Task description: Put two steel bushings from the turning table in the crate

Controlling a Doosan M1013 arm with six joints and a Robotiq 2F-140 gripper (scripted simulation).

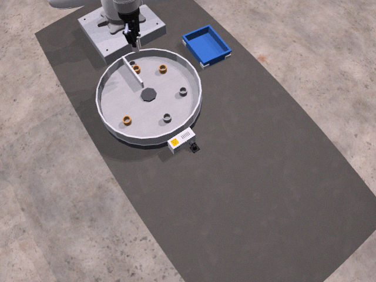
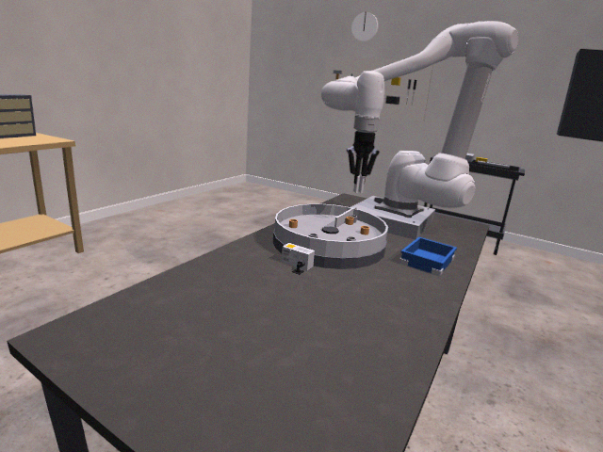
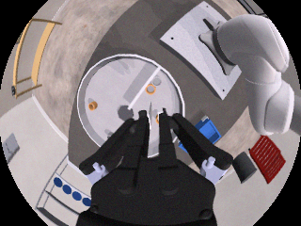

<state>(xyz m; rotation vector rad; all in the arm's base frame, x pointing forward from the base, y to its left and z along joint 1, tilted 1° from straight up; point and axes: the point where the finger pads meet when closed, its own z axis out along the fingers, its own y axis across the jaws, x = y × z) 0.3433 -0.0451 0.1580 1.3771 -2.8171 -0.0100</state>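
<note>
The round turning table (image 1: 121,100) (image 2: 331,250) (image 3: 103,82) holds three grey steel bushings (image 1: 183,91) (image 1: 167,117) (image 1: 132,63) and three orange bushings (image 1: 163,69) (image 1: 136,69) (image 1: 127,120). One steel bushing and one orange bushing lie against the upright divider wall (image 1: 132,71). My gripper (image 1: 137,47) (image 2: 359,186) (image 3: 154,105) is partly open with nothing between its fingers. It hangs well above the table's back edge, near the divider. The blue crate (image 1: 191,48) (image 2: 423,260) (image 3: 207,131) stands empty to the right of the turning table.
A dark hub (image 1: 148,94) sits at the turning table's centre. A white control box (image 1: 181,140) (image 2: 298,252) stands at its front rim. The robot's base plate (image 1: 100,33) lies right behind the turning table.
</note>
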